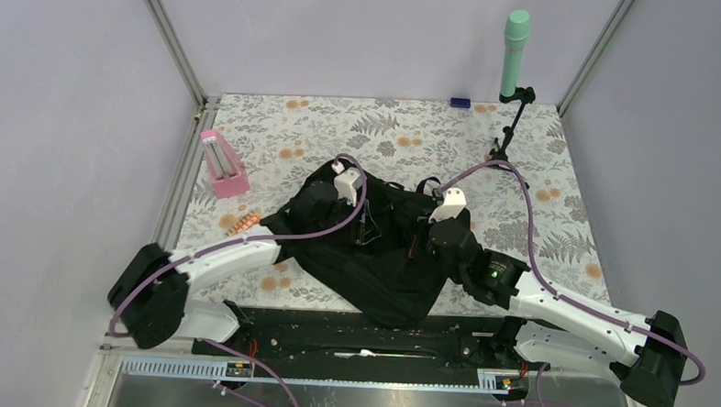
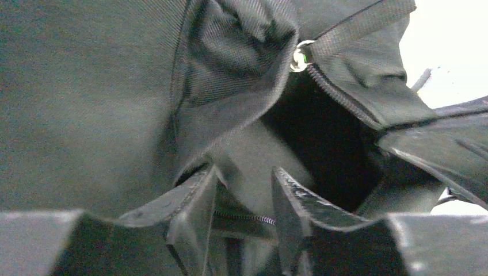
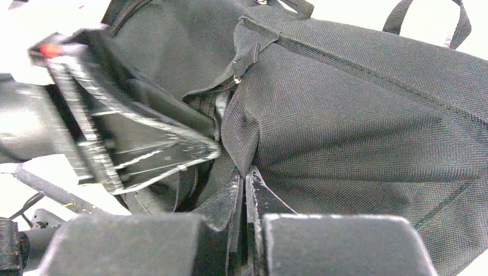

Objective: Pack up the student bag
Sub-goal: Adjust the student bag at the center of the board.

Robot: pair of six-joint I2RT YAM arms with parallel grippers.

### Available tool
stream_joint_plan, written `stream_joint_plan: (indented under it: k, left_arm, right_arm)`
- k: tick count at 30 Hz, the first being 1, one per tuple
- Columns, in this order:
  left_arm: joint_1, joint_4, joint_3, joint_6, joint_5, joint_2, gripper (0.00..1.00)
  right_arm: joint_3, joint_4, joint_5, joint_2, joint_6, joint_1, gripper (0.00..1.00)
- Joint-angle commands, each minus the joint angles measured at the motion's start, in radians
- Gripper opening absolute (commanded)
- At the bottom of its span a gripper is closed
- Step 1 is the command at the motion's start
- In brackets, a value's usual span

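Observation:
The student bag (image 1: 386, 269), a large black fabric backpack, lies crumpled at the table's middle with both arms over it. In the left wrist view my left gripper (image 2: 244, 172) sits at the bag's zip opening (image 2: 322, 144). A fold of grey lining and a run of zip teeth (image 2: 244, 217) lie between its narrowly parted fingers. My right gripper (image 3: 244, 175) is shut, pinching a ridge of the bag's black fabric (image 3: 357, 126) at its tips. The left gripper's finger (image 3: 149, 152) shows blurred just left of it. The bag's inside is dark.
A pink box (image 1: 223, 164) stands at the left. A small orange item (image 1: 243, 224) lies by the bag's left edge. A mint-green cylinder (image 1: 515, 52) sits on a black stand (image 1: 515, 118) at the back right, with a small blue thing (image 1: 459, 102) nearby.

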Motion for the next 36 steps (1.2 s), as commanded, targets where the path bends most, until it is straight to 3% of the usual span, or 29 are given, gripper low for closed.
stream_joint_plan:
  k: [1, 7, 11, 16, 19, 24, 32, 36]
  left_arm:
    - [0.002, -0.226, 0.103, 0.146, -0.175, -0.209, 0.51]
    - [0.039, -0.505, 0.116, 0.170, -0.366, -0.423, 0.90]
    - [0.118, -0.685, 0.071, 0.052, -0.452, -0.501, 0.93]
    - [0.172, -0.786, -0.011, -0.078, -0.545, -0.597, 0.92]
    - [0.199, -0.792, -0.108, -0.145, -0.580, -0.635, 0.84]
    - [0.202, -0.752, -0.216, -0.192, -0.549, -0.636, 0.77]
    - [0.263, -0.712, -0.238, -0.245, -0.528, -0.499, 0.63]
    - [0.260, -0.625, -0.346, -0.322, -0.486, -0.636, 0.55]
  right_arm:
    - [0.024, 0.040, 0.004, -0.045, 0.011, 0.005, 0.00]
    - [0.022, 0.020, 0.017, -0.078, -0.043, 0.005, 0.00]
    - [-0.036, 0.049, 0.008, -0.120, -0.054, 0.005, 0.00]
    - [-0.122, 0.151, -0.072, -0.150, -0.015, 0.005, 0.00]
    - [-0.138, 0.160, -0.116, -0.155, 0.005, 0.005, 0.00]
    - [-0.133, 0.146, -0.116, -0.175, 0.017, 0.005, 0.00]
    - [-0.085, 0.103, -0.102, -0.171, 0.033, 0.005, 0.00]
    - [-0.083, 0.102, -0.096, -0.165, 0.036, 0.006, 0.00]
